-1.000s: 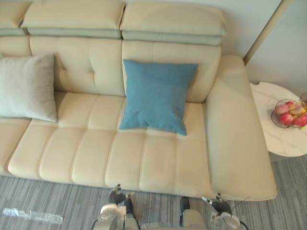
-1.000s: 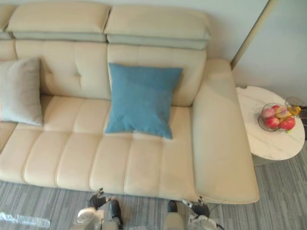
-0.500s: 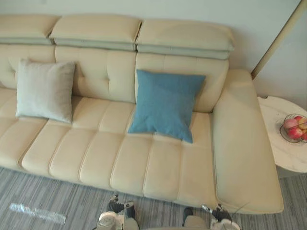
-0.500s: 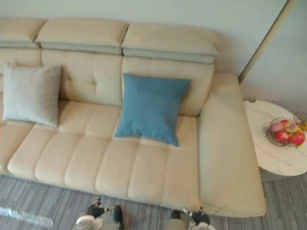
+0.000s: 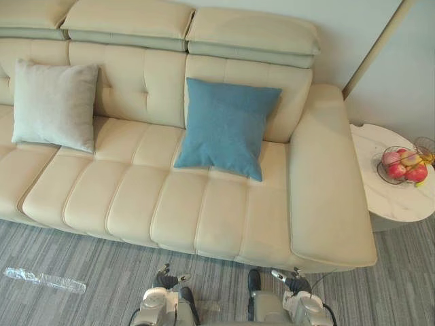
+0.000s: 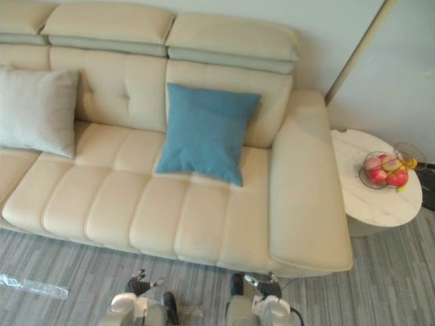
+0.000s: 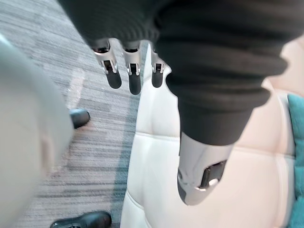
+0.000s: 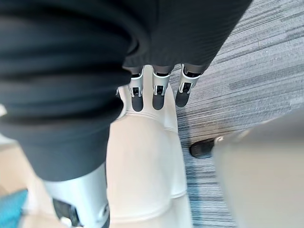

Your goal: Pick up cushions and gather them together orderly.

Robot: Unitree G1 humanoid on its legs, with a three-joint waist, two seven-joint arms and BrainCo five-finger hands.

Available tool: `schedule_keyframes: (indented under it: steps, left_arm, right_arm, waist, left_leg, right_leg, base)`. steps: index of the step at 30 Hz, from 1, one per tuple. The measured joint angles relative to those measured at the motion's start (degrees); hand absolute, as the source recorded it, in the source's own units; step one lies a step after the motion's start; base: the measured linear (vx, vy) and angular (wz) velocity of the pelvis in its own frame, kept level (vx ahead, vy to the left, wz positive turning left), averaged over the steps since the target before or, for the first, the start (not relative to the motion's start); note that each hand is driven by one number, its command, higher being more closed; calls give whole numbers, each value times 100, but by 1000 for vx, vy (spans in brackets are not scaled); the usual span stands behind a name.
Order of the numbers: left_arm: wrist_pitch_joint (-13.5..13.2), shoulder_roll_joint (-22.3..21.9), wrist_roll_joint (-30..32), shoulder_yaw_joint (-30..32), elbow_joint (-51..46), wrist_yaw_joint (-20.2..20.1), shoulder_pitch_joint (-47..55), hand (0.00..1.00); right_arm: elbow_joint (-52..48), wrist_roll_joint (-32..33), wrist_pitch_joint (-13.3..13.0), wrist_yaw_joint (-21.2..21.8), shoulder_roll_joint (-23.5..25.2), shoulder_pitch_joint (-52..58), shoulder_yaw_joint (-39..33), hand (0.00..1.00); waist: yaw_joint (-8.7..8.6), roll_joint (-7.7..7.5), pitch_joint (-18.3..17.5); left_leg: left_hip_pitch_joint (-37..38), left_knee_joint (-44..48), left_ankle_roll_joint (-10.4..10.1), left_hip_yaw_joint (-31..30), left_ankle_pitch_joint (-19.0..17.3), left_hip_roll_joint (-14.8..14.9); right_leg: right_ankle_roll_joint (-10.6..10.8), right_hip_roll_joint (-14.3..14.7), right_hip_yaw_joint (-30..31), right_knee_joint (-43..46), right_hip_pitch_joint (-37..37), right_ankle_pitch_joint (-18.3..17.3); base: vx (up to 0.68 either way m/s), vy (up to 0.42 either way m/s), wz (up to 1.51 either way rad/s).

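Leaning on the sofa (image 5: 204, 210), square blue cushion (image 5: 228, 125) and grey cushion (image 5: 54, 105) sit apart; robot hands (image 7: 134, 76) (image 8: 159, 92) released.

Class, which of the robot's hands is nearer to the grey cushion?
Left. The left hand hangs before the middle of the sofa, with the grey cushion up to its left. The right hand hangs farther right, by the armrest.

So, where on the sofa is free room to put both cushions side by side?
The seat between the grey cushion and the blue cushion is bare, and so is the front strip of the sofa before them. The wide armrest right of the blue cushion is free too. The side table carries a fruit bowl.
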Motion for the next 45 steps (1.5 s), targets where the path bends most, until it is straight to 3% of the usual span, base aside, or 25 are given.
schedule_keyframes:
  steps: [1, 3, 4, 5, 6, 7, 11, 17, 27, 28, 33, 39, 42, 45]
  left_arm:
    - [13, 46, 10, 2, -6, 1, 79, 0]
    - [23, 147, 21, 52, -27, -3, 118, 0]
    - [34, 120, 36, 112, 16, -2, 92, 0]
    - [50, 59, 36, 128, 47, 3, 77, 0]
    - [43, 10, 36, 136, 44, 4, 69, 0]
    - [76, 118, 36, 109, 97, 6, 16, 0]
    - [98, 38, 38, -99, 167, -2, -153, 0]
    - [98, 64, 103, -339, 175, -9, -189, 0]
    - [103, 240, 114, -445, 296, -16, -58, 0]
    - [109, 203, 116, -462, 419, -40, 141, 0]
    - [109, 204, 116, -462, 419, -40, 141, 0]
    - [109, 187, 109, -463, 421, -40, 140, 0]
    - [109, 170, 106, -460, 422, -40, 141, 0]
    - [108, 185, 101, -435, 421, -40, 119, 0]
  right_arm:
    - [38, -1, 12, -10, 7, 86, -2, 0]
    - [141, -47, 12, -8, 55, 195, 5, 0]
    - [272, -164, 4, -10, 106, 186, -1, 0]
    - [316, -214, 4, -12, 24, 169, 6, 0]
    - [393, -213, 23, -6, 31, 108, 15, 0]
    - [505, -212, 32, 7, 84, 43, 57, 0]
    - [709, -200, 76, 14, -60, 98, -79, 0]
    - [720, -201, 83, 24, -46, 187, -244, 0]
    - [735, -112, 108, 27, -53, 175, -474, 0]
    - [778, 47, 130, 26, -128, 207, -577, 0]
    - [778, 47, 130, 26, -129, 208, -577, 0]
    - [776, 26, 164, 11, -249, 258, -756, 0]
    - [774, 15, 224, -23, -308, 321, -954, 0]
    - [743, 5, 277, -51, -322, 293, -948, 0]
  waist:
    - [6, -46, -43]
    - [56, -316, -187]
    - [84, -336, -274]
    - [131, -257, -395]
    - [170, -253, -411]
    - [97, -398, -417]
    - [64, -271, -456]
    - [61, -263, -452]
    - [43, -139, -439]
    - [2, -11, -541]
    - [0, -10, -540]
    - [-46, 102, -503]
    - [-171, 189, -439]
    - [-226, 163, -341]
  left_leg:
    - [90, -104, -41, -37, 57, 18]
    - [154, -295, -185, -84, 172, -98]
    - [186, -498, -205, -251, 233, -189]
    - [52, -640, -109, -391, 337, -134]
    - [35, -743, -190, -336, 539, -59]
    - [70, -880, -266, -271, 614, -207]
    - [309, -1478, -292, -319, 1024, -91]
    - [561, -1593, -315, -358, 1054, -197]
    - [819, -1695, -309, -495, 1053, -347]
    - [1080, -1816, -231, -501, 996, -445]
    - [1079, -1816, -225, -492, 992, -445]
    - [1045, -1821, -195, -419, 819, -520]
    - [1053, -1816, -216, -419, 763, -583]
    - [908, -1463, -238, -440, 615, -635]
  right_leg:
    - [-25, 17, -2, 711, 92, -375]
    - [11, 25, 15, 838, 118, -555]
    - [82, 100, 5, 568, 132, -503]
    - [84, 244, 79, -29, 298, -426]
    - [-46, 297, 159, -292, 341, -495]
    - [-226, 248, 188, -358, 342, -733]
    - [-320, 469, 185, -916, 493, -381]
    - [-308, 416, 201, -1024, 757, -373]
    - [-259, 289, 113, -1147, 1101, -411]
    - [-208, 210, 153, -1238, 1284, -450]
    - [-205, 209, 159, -1239, 1275, -453]
    - [-140, 110, 179, -1009, 1105, -699]
    - [-107, 33, 139, -849, 1079, -869]
    - [-105, -42, 254, -469, 888, -1048]
  base:
    - [-27, -93, 23]
    - [-32, -115, 14]
    - [-30, -70, -19]
    - [-49, -73, -48]
    - [-39, -100, -49]
    - [-57, -81, -29]
    - [6, -57, -20]
    - [58, 9, 3]
    - [40, 20, 7]
    - [0, 0, 0]
    - [0, 0, -1]
    - [17, 6, -1]
    - [112, -1, 9]
    - [174, -28, -8]
